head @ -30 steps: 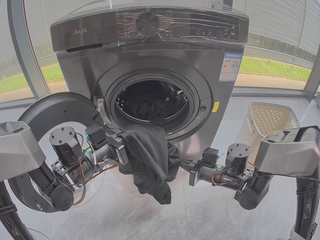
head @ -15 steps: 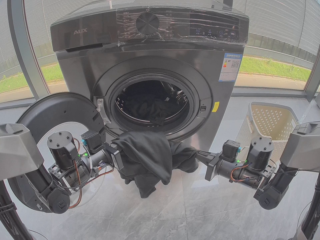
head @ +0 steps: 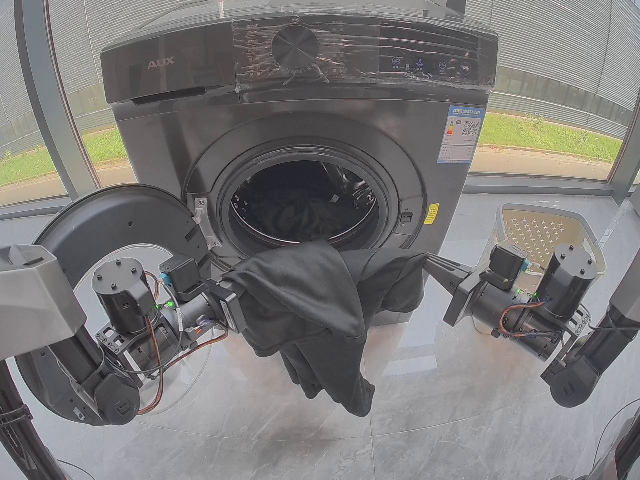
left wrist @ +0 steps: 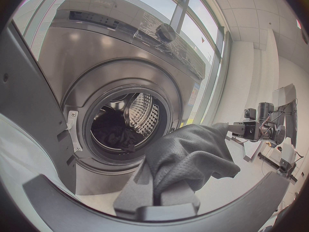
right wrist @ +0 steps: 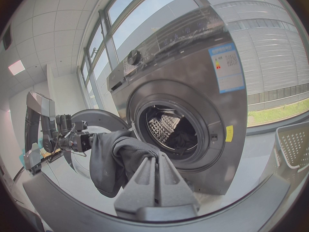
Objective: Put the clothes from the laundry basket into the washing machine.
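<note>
Black garment [head: 313, 295] before washing machine [head: 300, 121], clenched by left gripper [left wrist: 154, 181] and right gripper [right wrist: 156, 160], possibly more clothes [head: 300, 211] inside.

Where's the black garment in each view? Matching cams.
Head view: black garment stretched between left tool and right tool, below the drum opening.
Left wrist view: black garment clamped in the left tool, running off to the right tool.
Right wrist view: black garment clamped in the right tool, running off to the left tool.
Shared landmark: the drum opening.
</note>
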Motion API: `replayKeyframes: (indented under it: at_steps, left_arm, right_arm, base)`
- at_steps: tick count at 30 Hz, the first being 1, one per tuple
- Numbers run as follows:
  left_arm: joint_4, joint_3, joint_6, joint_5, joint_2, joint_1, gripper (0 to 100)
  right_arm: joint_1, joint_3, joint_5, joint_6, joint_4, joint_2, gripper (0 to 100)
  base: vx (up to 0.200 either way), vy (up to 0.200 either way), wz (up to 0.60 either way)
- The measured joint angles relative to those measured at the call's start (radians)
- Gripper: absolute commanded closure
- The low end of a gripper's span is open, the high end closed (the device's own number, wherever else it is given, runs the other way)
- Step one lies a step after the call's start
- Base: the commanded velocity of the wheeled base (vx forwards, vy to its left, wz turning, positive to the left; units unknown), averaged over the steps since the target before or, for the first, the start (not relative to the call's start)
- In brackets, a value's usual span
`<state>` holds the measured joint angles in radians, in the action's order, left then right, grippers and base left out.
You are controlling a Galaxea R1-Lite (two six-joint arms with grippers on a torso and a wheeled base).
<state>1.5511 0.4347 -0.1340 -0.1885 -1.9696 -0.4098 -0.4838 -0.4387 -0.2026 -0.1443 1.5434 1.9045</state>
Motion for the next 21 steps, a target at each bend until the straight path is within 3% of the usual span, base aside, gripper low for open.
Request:
replayKeyframes:
  at_steps: [10,21]
  left_arm:
    - [0.0,-0.021,0.001,0.04,0.003,0.014,100]
    - [-0.003,-0.021,0.0,0.05,0.012,0.034,100]
  right_arm:
    - [0.041,0.006,-0.004,0.001,-0.001,-0.037,100]
    - [0.066,0.011,0.003,0.001,0.001,-0.053,100]
  base:
    - [0.0,0.0,0.0]
    - [0.0,0.0,0.0]
